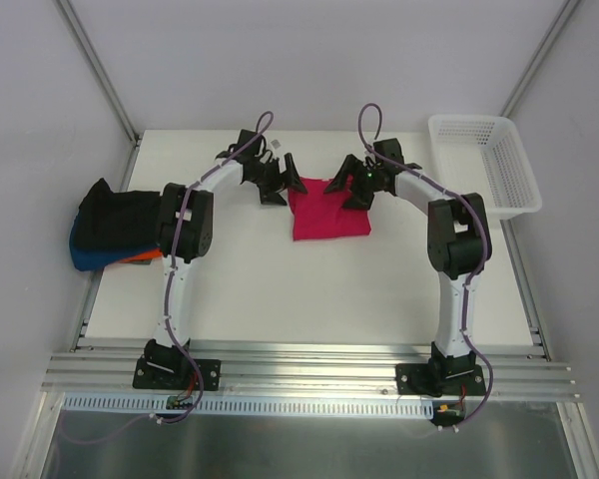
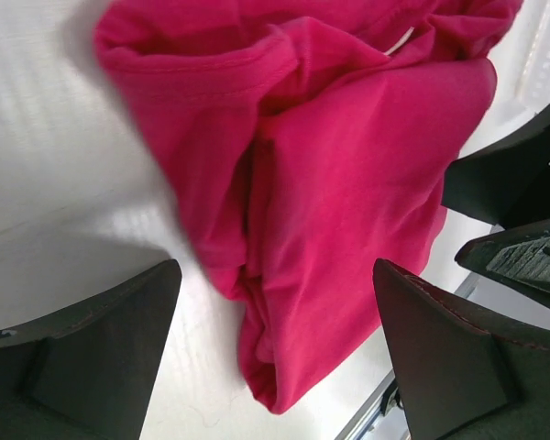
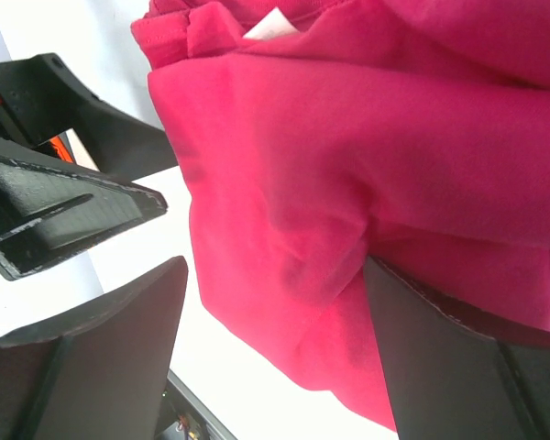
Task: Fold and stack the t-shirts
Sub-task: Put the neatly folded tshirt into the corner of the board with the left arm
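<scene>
Left gripper (image 2: 275, 275) spread, crimson-pink t-shirt (image 1: 327, 215) folded (rumpled edges); right gripper (image 3: 275, 275) spread

Right claw (image 3: 275, 275) gapes wide, crimson-pink t-shirt (image 3: 367, 137) between its fingers.

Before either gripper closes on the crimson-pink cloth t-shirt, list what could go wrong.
The crimson-pink cloth t-shirt lies bunched in layers inside the open left gripper; a pinch may catch only some layers and skew the fold.
The open right gripper sits close to the left one at the shirt's far edge; they might collide.
The pile of black, blue and orange cloth shirts lies beside the left arm's elbow; a swing could drag it.
</scene>
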Action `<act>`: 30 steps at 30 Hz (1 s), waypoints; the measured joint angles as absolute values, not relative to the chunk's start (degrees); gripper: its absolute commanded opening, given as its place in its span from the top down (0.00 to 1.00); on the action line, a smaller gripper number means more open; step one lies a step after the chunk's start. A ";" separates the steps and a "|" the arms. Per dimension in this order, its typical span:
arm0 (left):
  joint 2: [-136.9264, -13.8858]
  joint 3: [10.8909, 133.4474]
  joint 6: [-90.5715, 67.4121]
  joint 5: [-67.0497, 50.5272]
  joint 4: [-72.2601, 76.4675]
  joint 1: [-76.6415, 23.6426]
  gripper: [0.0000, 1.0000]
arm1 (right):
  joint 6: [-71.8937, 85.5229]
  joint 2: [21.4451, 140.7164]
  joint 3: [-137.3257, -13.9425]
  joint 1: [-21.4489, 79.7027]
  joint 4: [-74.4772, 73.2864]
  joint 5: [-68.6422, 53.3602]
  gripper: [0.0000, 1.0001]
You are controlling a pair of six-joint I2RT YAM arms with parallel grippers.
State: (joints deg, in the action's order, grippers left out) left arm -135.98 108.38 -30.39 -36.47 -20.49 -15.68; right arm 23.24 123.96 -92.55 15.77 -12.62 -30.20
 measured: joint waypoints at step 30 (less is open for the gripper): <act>-139.65 108.90 -32.25 -40.84 -16.32 -18.81 0.71 | 23.53 123.26 -92.01 15.79 -12.78 -29.95 0.17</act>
State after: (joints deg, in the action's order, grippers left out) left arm -139.65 108.90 -32.25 -40.84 -16.32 -18.81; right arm 23.53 123.26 -92.01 15.79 -12.78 -29.95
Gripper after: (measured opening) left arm 0.362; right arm 0.829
